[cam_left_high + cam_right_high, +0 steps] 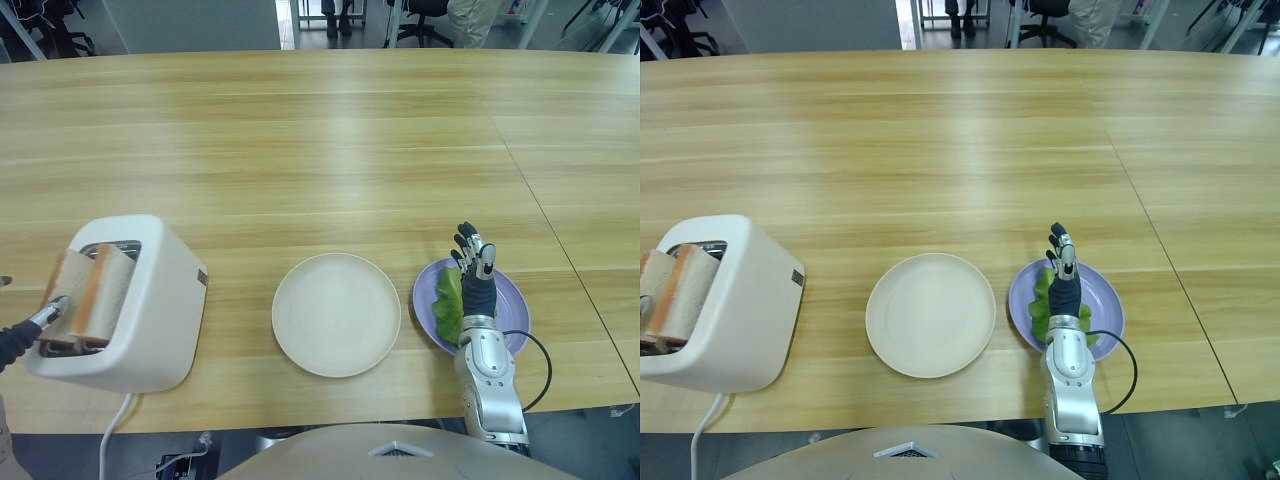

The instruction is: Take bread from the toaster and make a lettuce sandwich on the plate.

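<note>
- Bread [88, 292] shows as two slices standing up out of the slots of the white toaster [140, 310], at the lower left of the left eye view.
- At the far lower left edge, your left hand [45, 316] meets the nearer slice. You cannot tell whether it grasps the slice.
- A white cord [113, 432] drops from the toaster's front to the bottom edge.
- Your cream plate [336, 272] lies at lower centre on the wooden table [300, 150], near the toaster but apart from it.
- At the lower right, the purple plate [515, 300] carries the lettuce [449, 305] on its left half. Your right hand [478, 272] stands over that plate beside the lettuce, fingers straight and released, holding nothing.
- In the right eye view, the toaster [735, 310] sits at the left edge with the bread [678, 290] still in its slots.
- The cream plate [930, 275] lies at lower centre, with the purple plate [1105, 300] just to its right, not touching.
- Your right hand [1065, 275] rises over the lettuce [1040, 300], its fingers stretched toward the top of the frame and gripping nothing.
</note>
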